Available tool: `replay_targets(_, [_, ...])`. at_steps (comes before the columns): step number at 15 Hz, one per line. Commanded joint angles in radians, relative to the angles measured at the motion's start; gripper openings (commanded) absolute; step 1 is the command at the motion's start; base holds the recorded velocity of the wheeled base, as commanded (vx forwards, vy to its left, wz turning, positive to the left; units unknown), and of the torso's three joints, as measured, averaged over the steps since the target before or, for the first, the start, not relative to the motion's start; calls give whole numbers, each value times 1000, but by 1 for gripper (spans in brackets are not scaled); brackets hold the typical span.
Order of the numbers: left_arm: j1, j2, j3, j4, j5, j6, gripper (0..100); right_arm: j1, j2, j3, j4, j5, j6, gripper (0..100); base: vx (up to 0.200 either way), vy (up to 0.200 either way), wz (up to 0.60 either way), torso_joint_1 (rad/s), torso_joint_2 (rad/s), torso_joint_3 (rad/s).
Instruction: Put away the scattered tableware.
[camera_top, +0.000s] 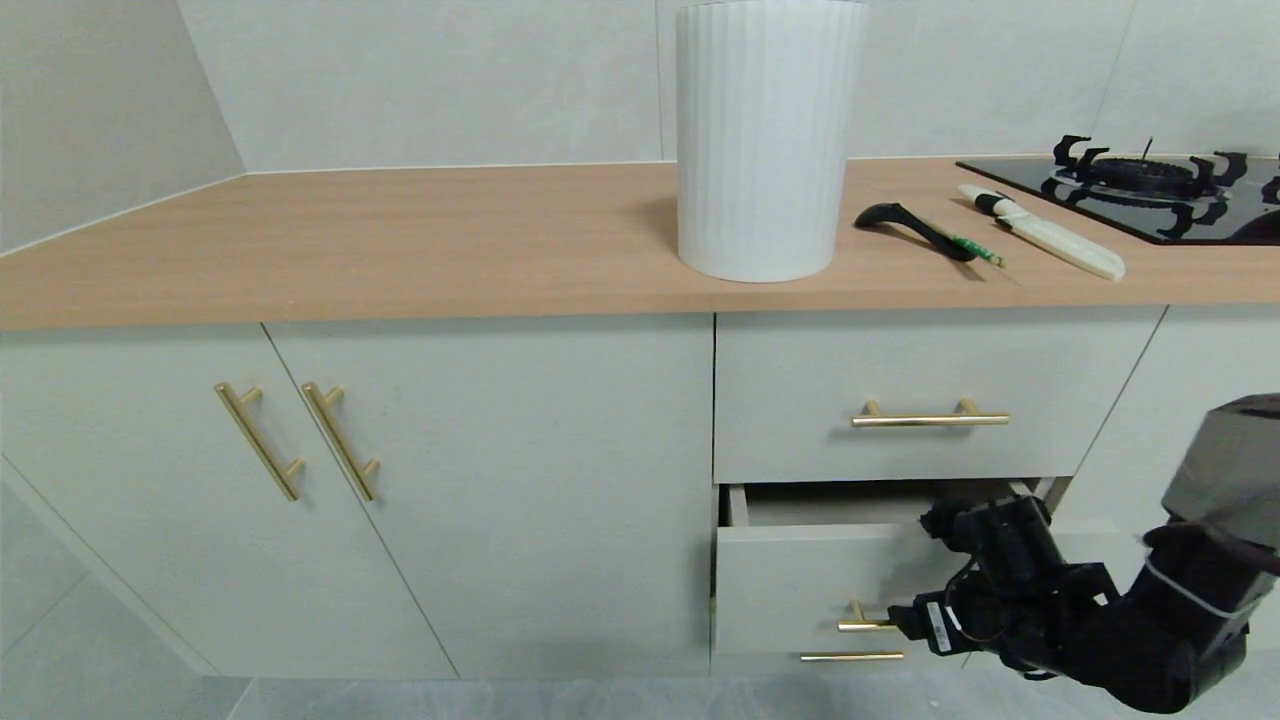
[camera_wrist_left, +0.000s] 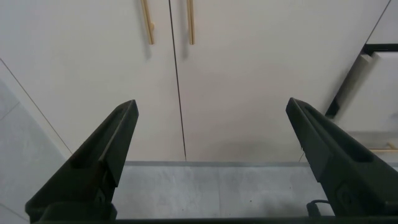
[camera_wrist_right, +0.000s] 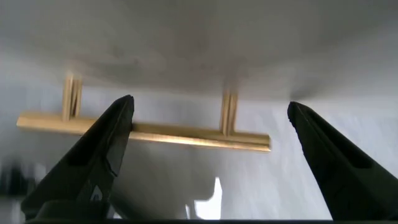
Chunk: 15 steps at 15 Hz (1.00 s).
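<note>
The tableware I'm after sits on the counter over to my right: a black spoon and, just beside it, a white-bladed knife. Both lie flat with their long axes running on a slant from back-left to front-right, between the tall white ribbed container and the hob. Below them the second drawer stands partly open. My right gripper is low at that drawer's front, fingers spread and gripping nothing. The brass handle runs level across the gap between them, just beyond the tips. So the utensils lie well above this hand and farther back, and I judge the right arm the nearer one for them. My left gripper hangs wide open and empty, facing the cabinet doors well off to the left.
</note>
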Motion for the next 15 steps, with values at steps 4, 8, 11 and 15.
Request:
replay_targets(4, [0, 0, 0, -1, 0, 0, 100, 131, -559, -104, 523, 11, 7, 100, 0, 0, 0, 0, 0, 0])
replay_targets(8, [0, 0, 0, 1, 0, 0, 100, 128, -590, -125, 491, 7, 21, 100, 0, 0, 0, 0, 0, 0])
replay_targets(11, [0, 2, 0, 1, 0, 0, 100, 114, -484, -116, 348, -9, 73, 100, 0, 0, 0, 0, 0, 0])
replay_targets(15, [0, 0, 0, 1, 0, 0, 100, 97, -306, -114, 221, -72, 110, 100, 0, 0, 0, 0, 0, 0])
